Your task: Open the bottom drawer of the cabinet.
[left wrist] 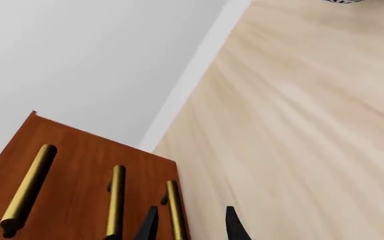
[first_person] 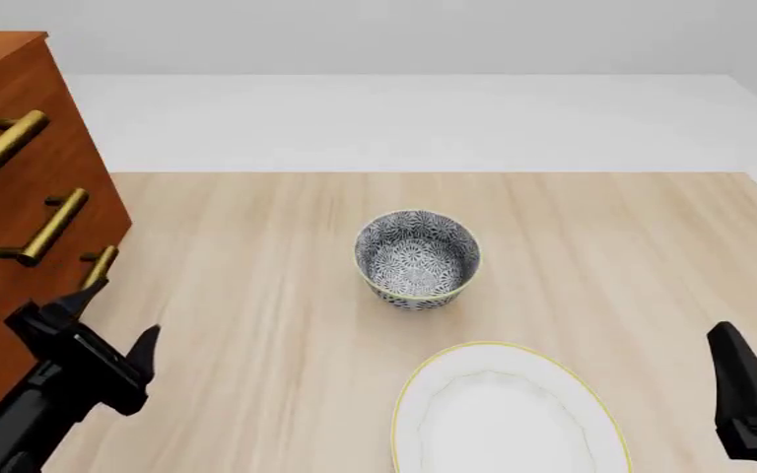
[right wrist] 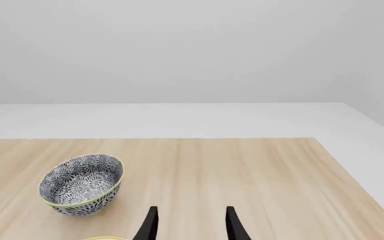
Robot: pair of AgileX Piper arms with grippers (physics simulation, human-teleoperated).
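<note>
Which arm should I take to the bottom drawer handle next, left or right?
Left. The left gripper is open just short of the bottom drawer's handle on the cabinet, fingertips pointing at it. The right gripper is open at the near right of the table, beside the plate.

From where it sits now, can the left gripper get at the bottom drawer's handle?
Probably yes: the left gripper is open, right beside the bottom drawer's handle, with nothing between them.
</note>
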